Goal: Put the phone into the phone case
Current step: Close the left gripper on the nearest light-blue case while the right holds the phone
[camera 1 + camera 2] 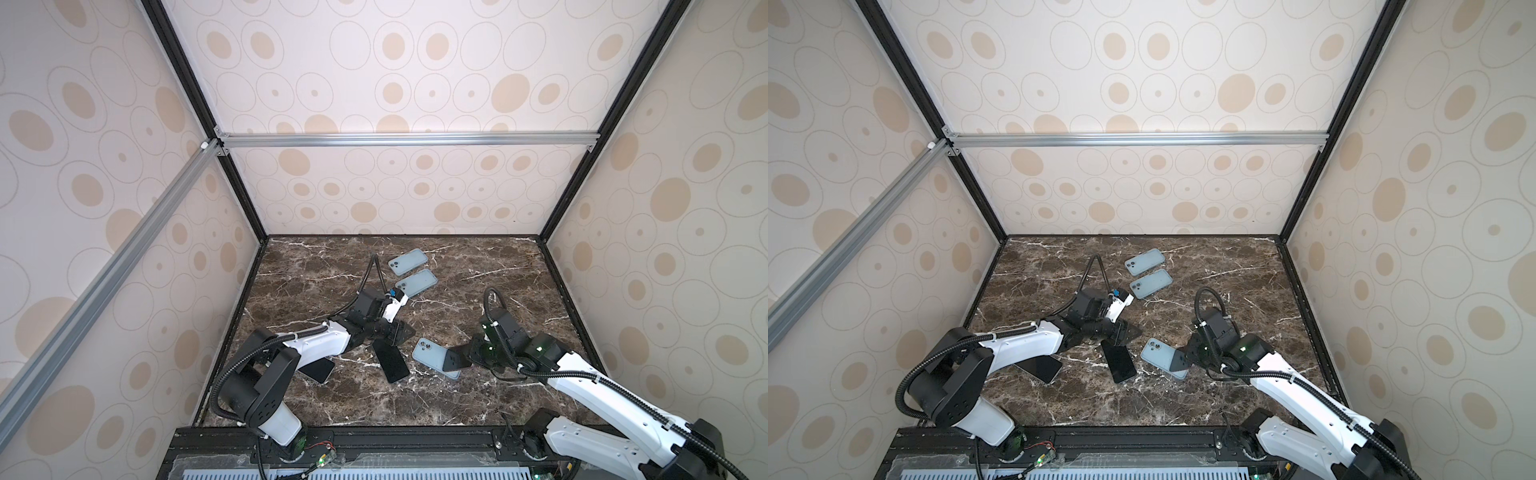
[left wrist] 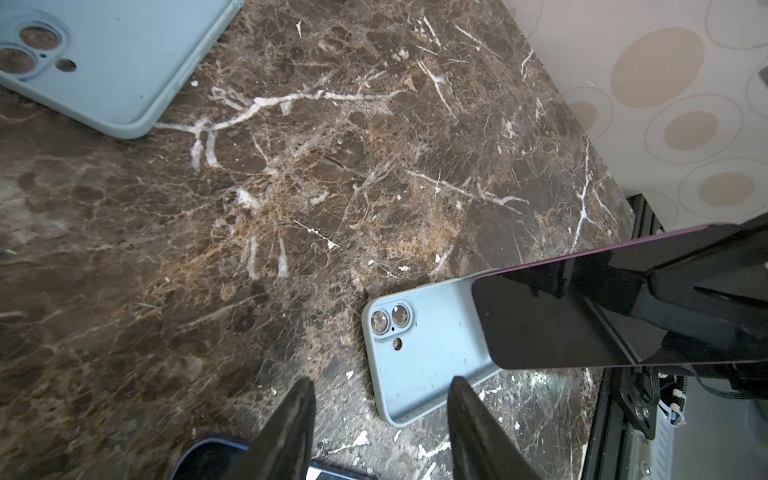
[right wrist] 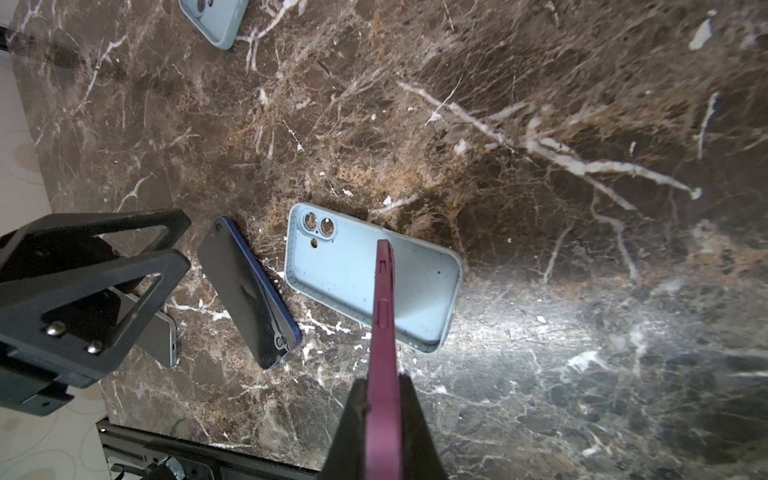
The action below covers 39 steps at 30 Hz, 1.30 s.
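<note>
Brown marble tabletop [image 1: 478,399], beige circle-patterned walls [image 1: 415,187], aluminium frame rail [image 1: 415,139]

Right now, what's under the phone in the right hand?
The light-blue case lies cavity-up on the marble table, under the phone clamped in the right hand. Its camera-cutout end shows empty. The phone hides part of the rest, and whether they touch.

I work in a lab test cell: wallpapered panels [image 1: 415,187] on black and silver aluminium framing [image 1: 395,139] box in my marble-look surface [image 1: 478,399] on three edges. A black mounting rail [image 1: 415,442] with exposed wiring [image 1: 318,448] runs along its near edge
</note>
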Tool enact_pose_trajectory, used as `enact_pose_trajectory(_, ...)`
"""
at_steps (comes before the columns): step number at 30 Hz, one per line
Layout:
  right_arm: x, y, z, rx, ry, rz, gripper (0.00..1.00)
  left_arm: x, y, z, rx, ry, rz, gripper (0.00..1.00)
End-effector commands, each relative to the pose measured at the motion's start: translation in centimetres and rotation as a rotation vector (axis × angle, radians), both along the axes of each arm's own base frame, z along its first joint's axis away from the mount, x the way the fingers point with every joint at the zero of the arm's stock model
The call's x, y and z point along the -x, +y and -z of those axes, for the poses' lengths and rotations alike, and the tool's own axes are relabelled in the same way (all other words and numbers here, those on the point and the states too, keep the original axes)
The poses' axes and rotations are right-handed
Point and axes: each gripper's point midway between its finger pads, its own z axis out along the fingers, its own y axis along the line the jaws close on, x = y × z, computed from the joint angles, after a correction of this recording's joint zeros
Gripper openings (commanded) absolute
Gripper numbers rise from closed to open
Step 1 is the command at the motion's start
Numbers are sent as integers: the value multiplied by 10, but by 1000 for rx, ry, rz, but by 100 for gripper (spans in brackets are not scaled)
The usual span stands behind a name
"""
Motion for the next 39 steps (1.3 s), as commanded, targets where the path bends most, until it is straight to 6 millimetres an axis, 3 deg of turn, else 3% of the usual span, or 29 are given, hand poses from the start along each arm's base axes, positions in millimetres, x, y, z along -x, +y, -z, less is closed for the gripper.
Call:
enact_pose_trajectory(1,-4,-3,2,20,-9,-1,0,1,-11,-7,17,8,30,51)
enact_pose_trajectory(10,-11,-16,7,34,9,4,0,6,-16,0,2,32,50,52)
enact_pose_trajectory(16,-26,-22,8,-2,12,-6,0,10,-19,6,-11,53,73,52)
enact_pose_trajectory(26,-44,-14,2,-8,58,-180,0,16,-26,18,-22,101,96,51)
enact_pose_trajectory(39,-32,15,12,-170,139,-271,0,13,-22,39,-90,145,78,48)
